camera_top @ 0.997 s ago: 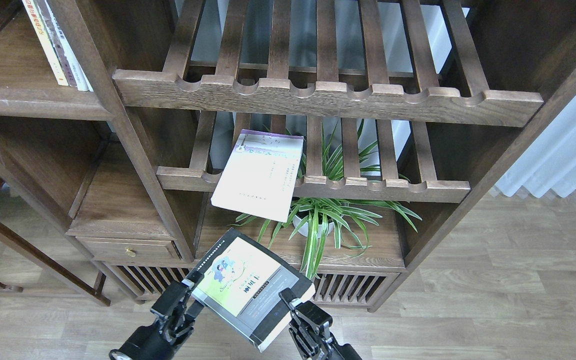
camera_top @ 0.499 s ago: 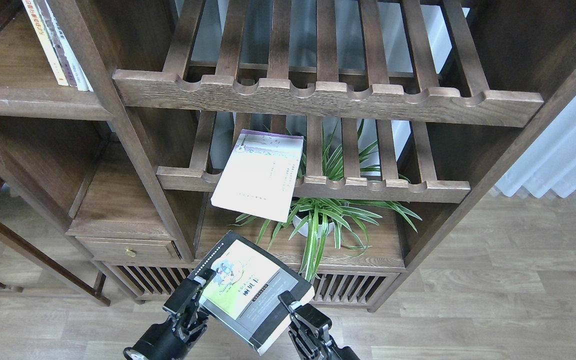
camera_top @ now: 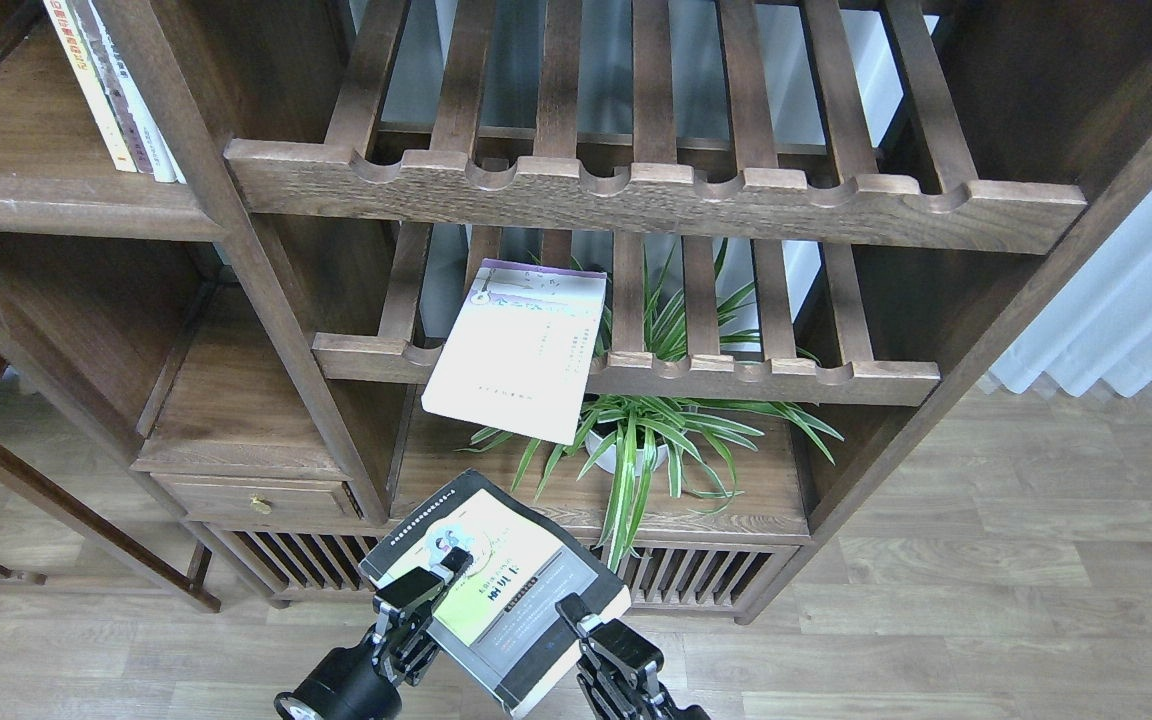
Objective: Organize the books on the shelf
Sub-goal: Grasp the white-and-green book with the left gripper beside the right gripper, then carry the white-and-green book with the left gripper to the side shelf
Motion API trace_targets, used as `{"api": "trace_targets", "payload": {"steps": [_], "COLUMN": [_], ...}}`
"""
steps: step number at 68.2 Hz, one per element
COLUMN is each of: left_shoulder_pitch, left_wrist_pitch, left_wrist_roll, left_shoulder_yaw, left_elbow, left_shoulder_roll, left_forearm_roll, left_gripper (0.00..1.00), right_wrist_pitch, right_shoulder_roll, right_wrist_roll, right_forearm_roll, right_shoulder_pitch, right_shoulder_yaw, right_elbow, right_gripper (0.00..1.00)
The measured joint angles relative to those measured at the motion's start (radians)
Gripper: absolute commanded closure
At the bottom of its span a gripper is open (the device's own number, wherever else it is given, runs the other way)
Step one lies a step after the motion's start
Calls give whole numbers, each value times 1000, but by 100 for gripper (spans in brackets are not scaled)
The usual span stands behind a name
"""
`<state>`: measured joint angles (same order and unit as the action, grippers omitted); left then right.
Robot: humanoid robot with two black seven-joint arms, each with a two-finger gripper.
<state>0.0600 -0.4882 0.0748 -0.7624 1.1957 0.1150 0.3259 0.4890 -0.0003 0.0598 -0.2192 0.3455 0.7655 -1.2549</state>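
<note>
The thick yellow-green book with a black border (camera_top: 506, 590) hangs in the air low in the middle, in front of the cabinet. My left gripper (camera_top: 433, 580) is shut on its left side, one finger lying over the cover. My right gripper (camera_top: 576, 612) is shut on its right edge. The thin lavender-white book (camera_top: 521, 350) lies tilted on the lower slatted rack, overhanging the front rail. The flat plank shelf (camera_top: 66, 205) is at the upper left with several books (camera_top: 116, 90) standing on it. I cannot make out a "300" mark.
Two slatted racks with notched rails, the upper (camera_top: 656, 195) and the lower (camera_top: 756, 375), fill the middle bay. A potted spider plant (camera_top: 636, 440) stands on the board below. A drawer unit (camera_top: 256, 490) is at the left and a white curtain (camera_top: 1136, 300) at the right.
My left gripper has moved right and further over the yellow-green book's cover. The book has turned and sunk slightly. The right gripper has barely moved.
</note>
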Motion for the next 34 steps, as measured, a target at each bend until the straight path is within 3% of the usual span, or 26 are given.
{"api": "trace_targets", "payload": {"steps": [16, 34], "left_shoulder_pitch": [1, 63], "left_wrist_pitch": [-1, -1], "left_wrist_roll": [1, -2], "left_shoulder_yaw": [-47, -191], "left_elbow": [39, 118], "left_shoulder_roll": [75, 265], "left_forearm_roll": [-1, 0], "left_gripper": [95, 95], "right_wrist_pitch": [0, 0], "right_shoulder_roll": [1, 0], "right_wrist_roll": [2, 3], "right_forearm_roll": [47, 54], "right_shoulder_pitch": [-17, -29], "right_shoulder_yaw": [11, 18], "right_elbow": [-2, -1], "right_gripper": [0, 0]}}
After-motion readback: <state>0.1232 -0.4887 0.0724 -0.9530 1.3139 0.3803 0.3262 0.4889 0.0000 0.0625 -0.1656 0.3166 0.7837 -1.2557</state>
